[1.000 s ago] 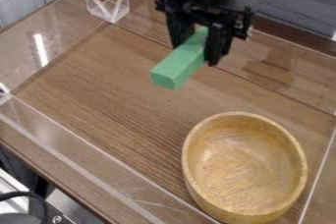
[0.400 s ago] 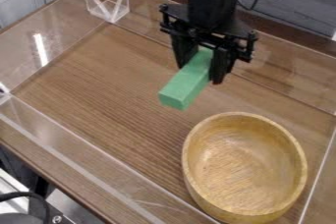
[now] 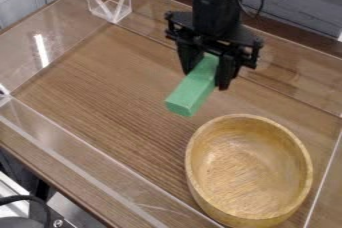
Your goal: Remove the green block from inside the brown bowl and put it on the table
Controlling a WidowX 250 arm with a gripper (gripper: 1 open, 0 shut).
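The green block hangs tilted below the fingers, which are closed on its upper end, partly open around its width. Nearer the camera than the fingers, toward the right, the brown bowl sits on the worktop. A clear wire-like object stands beyond the fingers, to the left.

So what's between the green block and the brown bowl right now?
In the camera view, only a short bare stretch of tabletop shows between the green block and the bowl; no object sits there.
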